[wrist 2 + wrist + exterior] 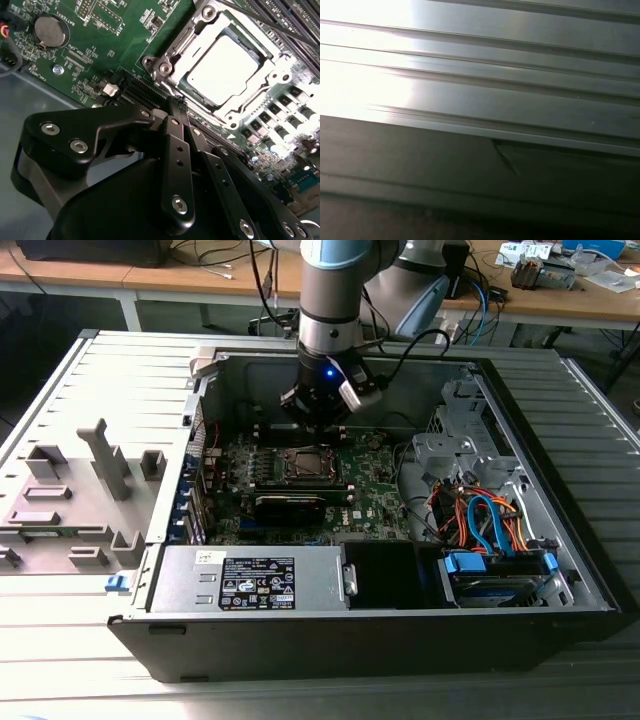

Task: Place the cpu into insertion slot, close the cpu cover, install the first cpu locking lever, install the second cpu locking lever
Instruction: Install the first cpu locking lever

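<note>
open pc case (560, 570) with green motherboard (115, 45) inside, shiny square cpu (222, 70) seated under silver cpu cover (172, 62), black gripper (179, 107) fingers pinched together, empty, just beside socket

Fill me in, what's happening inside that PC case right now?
The arm's gripper is down inside the open case, poised right at the edge of the insertion slot on the motherboard. It appears shut, with nothing between its fingers. The cpu already sits in the slot, and the cpu cover lies closed around it, the chip showing through its window. I can't tell from these views whether either locking lever is latched.
</note>
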